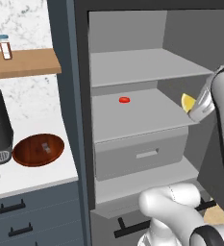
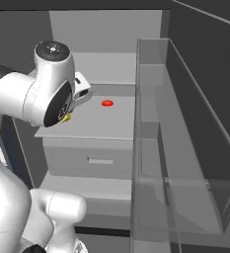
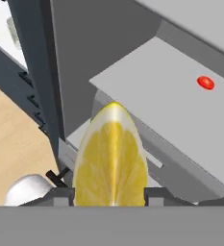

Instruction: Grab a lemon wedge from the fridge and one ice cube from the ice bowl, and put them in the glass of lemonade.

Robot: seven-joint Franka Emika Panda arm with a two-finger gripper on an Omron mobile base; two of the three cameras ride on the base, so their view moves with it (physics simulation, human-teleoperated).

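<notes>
Lemon wedge: pinched between the gripper fingers, cut face toward the hand camera, carried clear of the fridge shelf edge, apparently for transfer to the drink. Small red item: lay on the middle shelf, untouched. Ice bowl: sat on the counter left of the fridge, ice cube inside, awaiting collection.

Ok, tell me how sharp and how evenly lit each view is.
Left base view: flat, soft light, slightly blurry; the fridge interior shows faint shading. Right base view: dim, with the clear door bin washing out what's behind. Hand view: the lemon wedge looms large and soft-edged in the pincer.
</notes>
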